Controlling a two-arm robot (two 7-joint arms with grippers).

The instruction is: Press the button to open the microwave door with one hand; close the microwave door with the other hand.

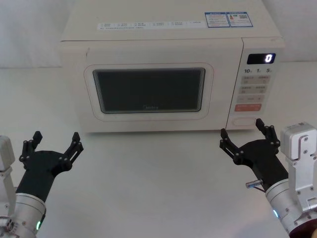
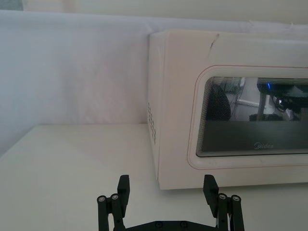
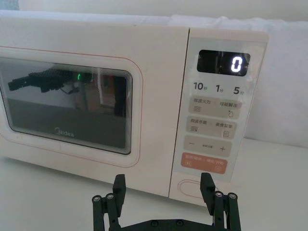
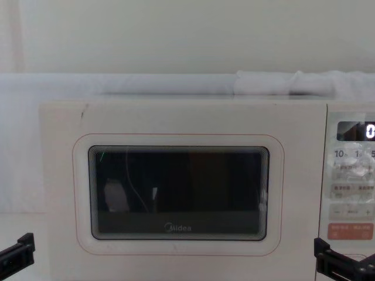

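Because the door (image 1: pixel 148 89) is shut, the right gripper (image 1: pixel 246 136) is held wide open near the button (image 1: pixel 246 121), while the left gripper (image 1: pixel 55 145) is kept spread wide, apart.

Chest view's edge cuts off the microwave's (image 4: pixel 181 117) control panel (image 4: pixel 350 175).

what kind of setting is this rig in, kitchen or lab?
Likely a lab test bench, not a kitchen: the microwave sits alone on a plain white table against a white draped backdrop, with both grippers open before it.
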